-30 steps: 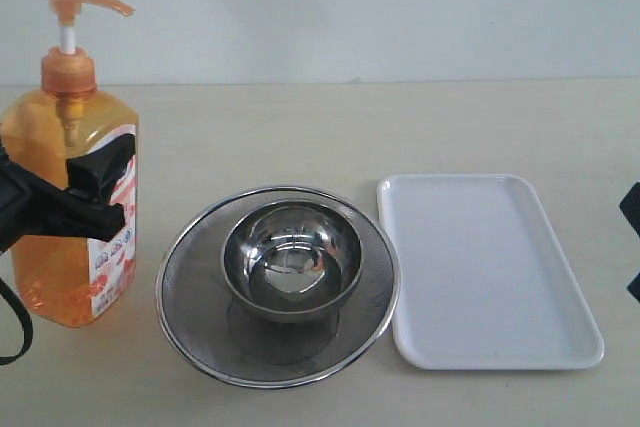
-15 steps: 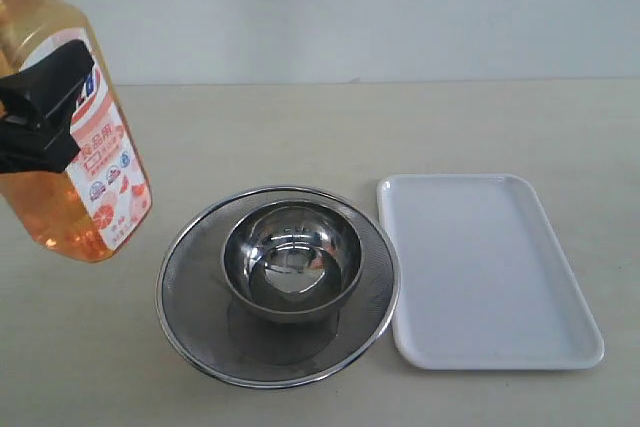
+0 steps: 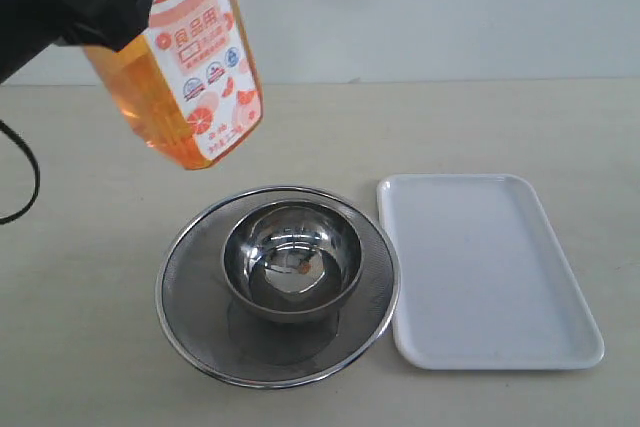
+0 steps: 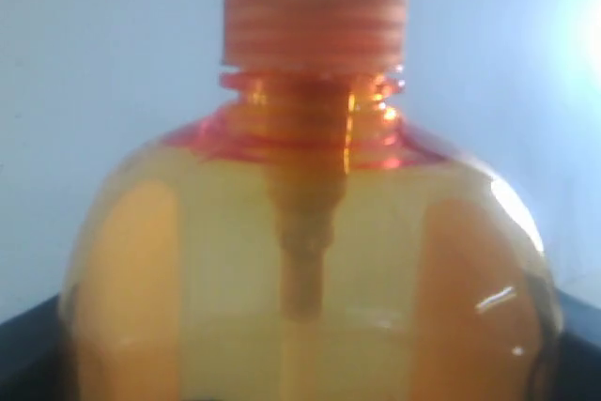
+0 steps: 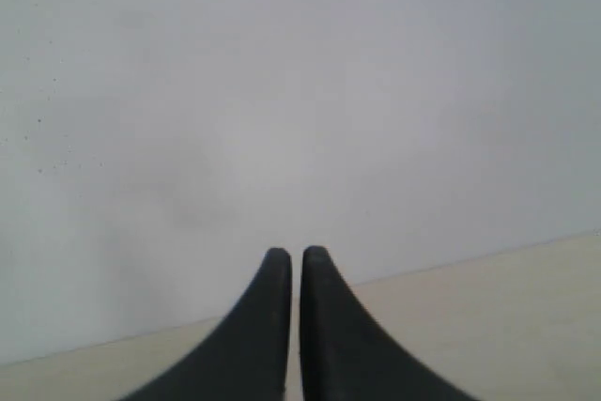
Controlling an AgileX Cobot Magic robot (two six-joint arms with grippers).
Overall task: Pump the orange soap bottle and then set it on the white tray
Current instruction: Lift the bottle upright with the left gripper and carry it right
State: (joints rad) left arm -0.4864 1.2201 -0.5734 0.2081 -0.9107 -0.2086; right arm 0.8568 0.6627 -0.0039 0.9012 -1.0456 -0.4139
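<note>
Beside one white tray [image 3: 490, 267] sits one strainer [image 3: 190, 289].

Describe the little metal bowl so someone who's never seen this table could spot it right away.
On the beige table, beside the flat white tray, lies a round mesh strainer. The bowl sits in its middle. It alone is solid and mirror-shiny, unlike the dull grey mesh ringing it.

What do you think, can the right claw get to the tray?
Probably yes. The tray lies bare on the right, and the bottle is up in the air on the left. The right claw is shut and outside the exterior view, so its distance is unclear.
</note>
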